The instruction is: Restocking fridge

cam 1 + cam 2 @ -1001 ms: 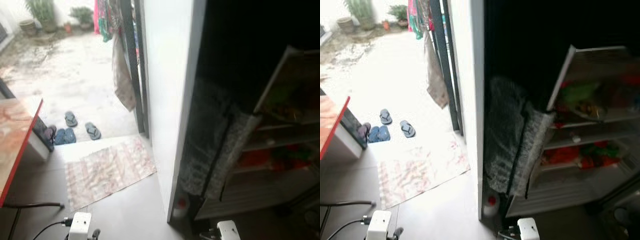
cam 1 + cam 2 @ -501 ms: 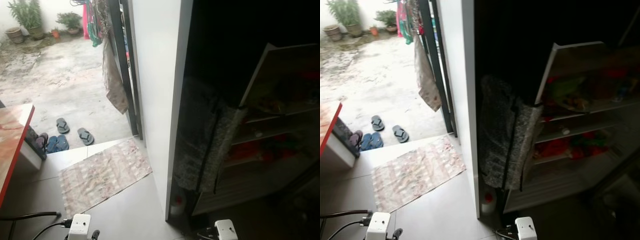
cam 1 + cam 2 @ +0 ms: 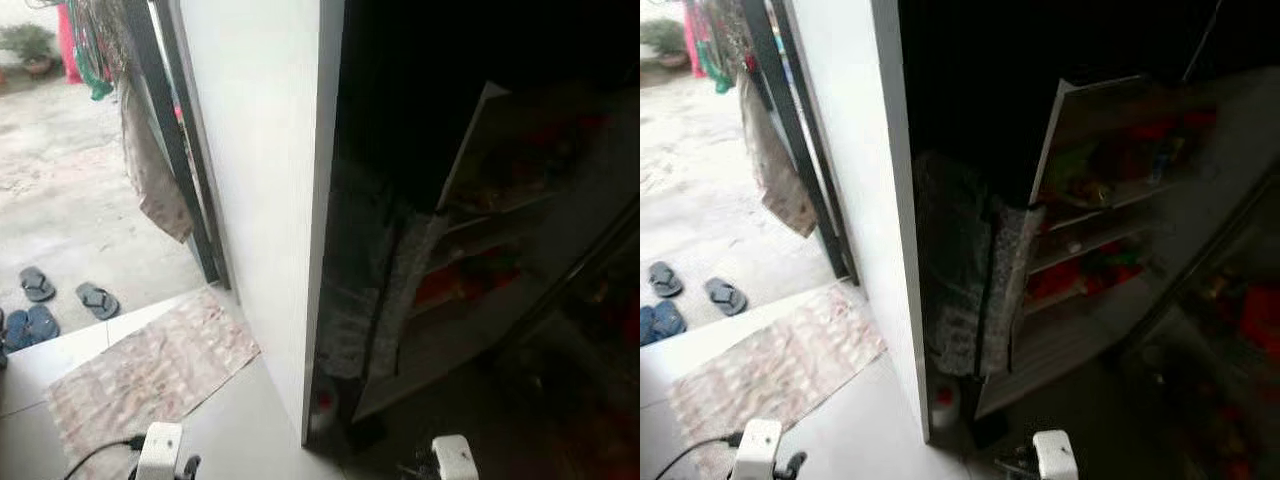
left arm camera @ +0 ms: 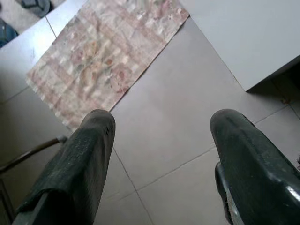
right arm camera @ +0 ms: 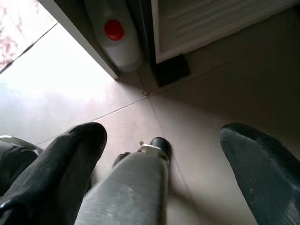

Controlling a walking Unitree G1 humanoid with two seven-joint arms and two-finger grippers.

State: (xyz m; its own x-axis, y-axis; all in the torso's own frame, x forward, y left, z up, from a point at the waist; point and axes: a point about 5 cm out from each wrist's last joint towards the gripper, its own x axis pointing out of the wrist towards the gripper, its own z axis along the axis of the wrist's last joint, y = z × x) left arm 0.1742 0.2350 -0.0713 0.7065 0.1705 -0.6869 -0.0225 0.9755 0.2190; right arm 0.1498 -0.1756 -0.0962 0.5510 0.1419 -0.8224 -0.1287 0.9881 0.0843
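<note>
Wall end (image 3: 270, 200) at centre, dividing the scene. Left of it: doorway with hanging cloth (image 3: 150, 170); floor mat (image 3: 140, 365) just inside the threshold; sandals (image 3: 60, 298) beyond, outside on the yard. Right of it: open fridge (image 3: 1110, 200), stocked shelves (image 3: 1090, 240) inside. Jug (image 5: 115, 40) on the floor, between wall end and fridge base.

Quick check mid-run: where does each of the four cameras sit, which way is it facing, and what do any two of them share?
Left eye view: head, looking down at the white wall and open fridge.
Right eye view: same head, same scene; both arms' white wrists at the bottom edge.
Left wrist view: along the open left gripper at floor tiles and floor mat.
Right wrist view: along the open right gripper at a red-capped jug.
Shared: mat; jug.
</note>
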